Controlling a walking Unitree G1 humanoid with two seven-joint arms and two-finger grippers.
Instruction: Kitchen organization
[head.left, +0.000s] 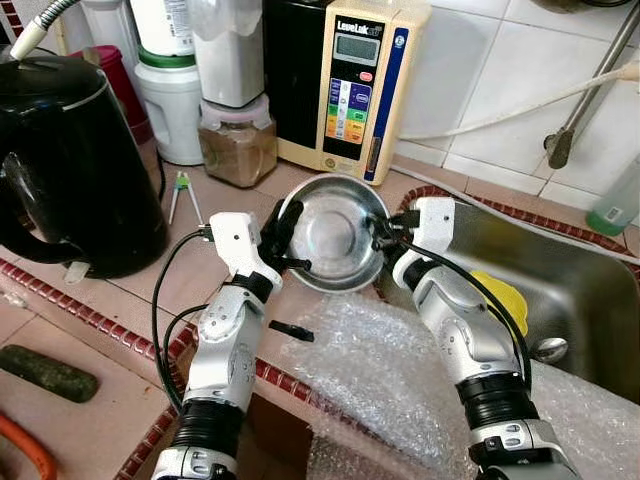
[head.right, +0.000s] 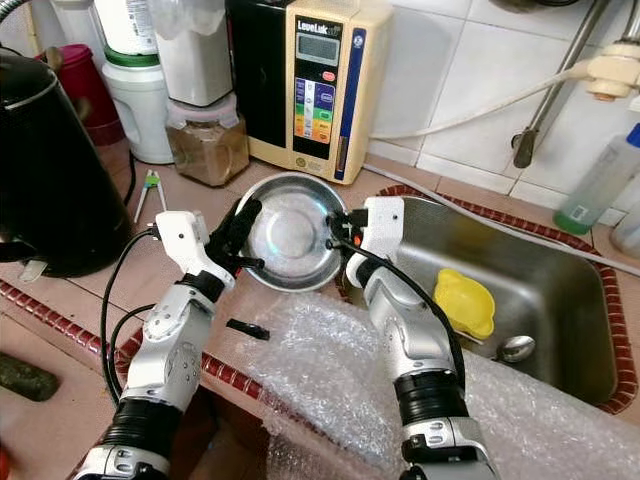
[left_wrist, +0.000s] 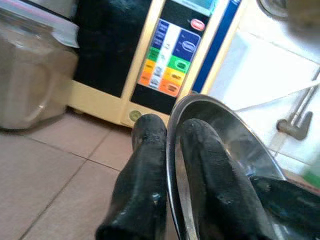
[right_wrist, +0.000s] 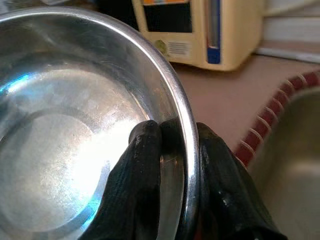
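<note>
Two grippers share one load right now. Furthest left on the tiled counter (head.left: 120, 310) stands a black electric kettle (head.left: 75, 165), then a clear plastic jar of brown powder (head.left: 238, 145) and a cream-and-black water ionizer with coloured buttons (head.left: 345, 85) against the wall. In front of these, the left gripper (head.left: 282, 240) is pinched on the left rim of a round shiny steel bowl (head.left: 335, 235), one finger inside and one outside. The right gripper (head.left: 385, 235) clamps the opposite rim the same way, as its wrist view makes plain. The bowl is tilted toward the camera, held just beside the edge of the stainless steel sink (head.left: 590, 300), where a yellow plastic piece (head.left: 505, 295) lies. Clear bubble wrap (head.left: 370, 370) covers the near counter. My reading: the bowl is in hand but not yet set anywhere, so placing it remains, and I cannot tell its destination.
</note>
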